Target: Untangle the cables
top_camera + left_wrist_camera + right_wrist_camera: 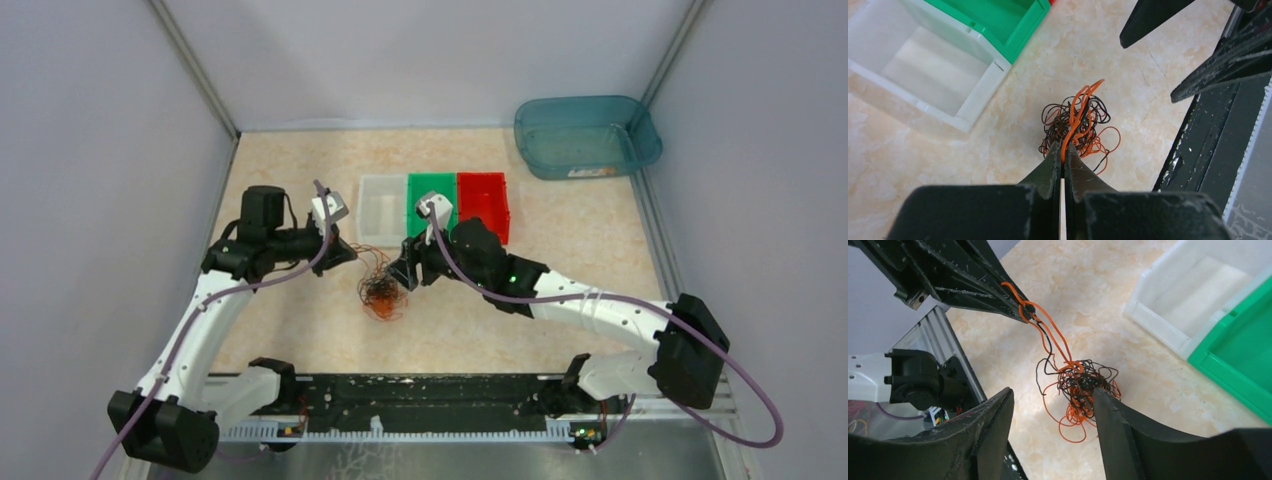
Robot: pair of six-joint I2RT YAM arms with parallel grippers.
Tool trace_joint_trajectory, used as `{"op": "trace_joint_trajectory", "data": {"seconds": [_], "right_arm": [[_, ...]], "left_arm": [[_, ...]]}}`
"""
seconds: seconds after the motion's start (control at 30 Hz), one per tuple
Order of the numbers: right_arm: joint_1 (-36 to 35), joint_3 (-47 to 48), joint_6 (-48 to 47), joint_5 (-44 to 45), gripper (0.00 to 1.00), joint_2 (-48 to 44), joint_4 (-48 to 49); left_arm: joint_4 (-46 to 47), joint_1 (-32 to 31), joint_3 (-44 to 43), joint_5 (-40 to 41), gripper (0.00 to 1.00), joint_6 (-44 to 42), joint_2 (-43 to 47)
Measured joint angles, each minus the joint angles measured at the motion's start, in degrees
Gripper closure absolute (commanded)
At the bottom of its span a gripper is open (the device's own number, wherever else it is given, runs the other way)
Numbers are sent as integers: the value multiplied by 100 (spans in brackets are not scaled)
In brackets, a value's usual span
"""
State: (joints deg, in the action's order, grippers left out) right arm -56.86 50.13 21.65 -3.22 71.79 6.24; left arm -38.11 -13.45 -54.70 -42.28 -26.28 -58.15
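Observation:
The cables (380, 294) form one tangled clump of thin orange and dark wires on the beige table between the two arms. My left gripper (1064, 151) is shut on orange strands pulled up out of the clump (1078, 122). In the right wrist view those strands (1048, 335) run taut from the left fingertips down to the clump (1080, 387). My right gripper (1052, 399) hangs open just above the clump, with nothing between its fingers; its right finger covers the clump's edge.
Three small bins stand side by side behind the clump: white (382, 208), green (432, 196) and red (483, 202). A teal tub (585, 135) sits at the back right. A black rail (400, 405) runs along the near edge.

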Motion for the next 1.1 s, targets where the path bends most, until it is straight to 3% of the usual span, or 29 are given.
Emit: {"op": "trace_joint_trajectory", "data": {"seconds": [0.57, 0.83, 1.1], "right_arm": [[-4, 315, -284, -1097, 38, 1128, 533], [-90, 190, -348, -957, 38, 1349, 876], [-111, -673, -367, -433, 37, 1110, 1156]], "left_arm": [[-87, 0, -673, -221, 98, 645, 59], [-79, 0, -1158, -236, 99, 909, 162], [-46, 0, -1499, -232, 98, 1025, 267]]}}
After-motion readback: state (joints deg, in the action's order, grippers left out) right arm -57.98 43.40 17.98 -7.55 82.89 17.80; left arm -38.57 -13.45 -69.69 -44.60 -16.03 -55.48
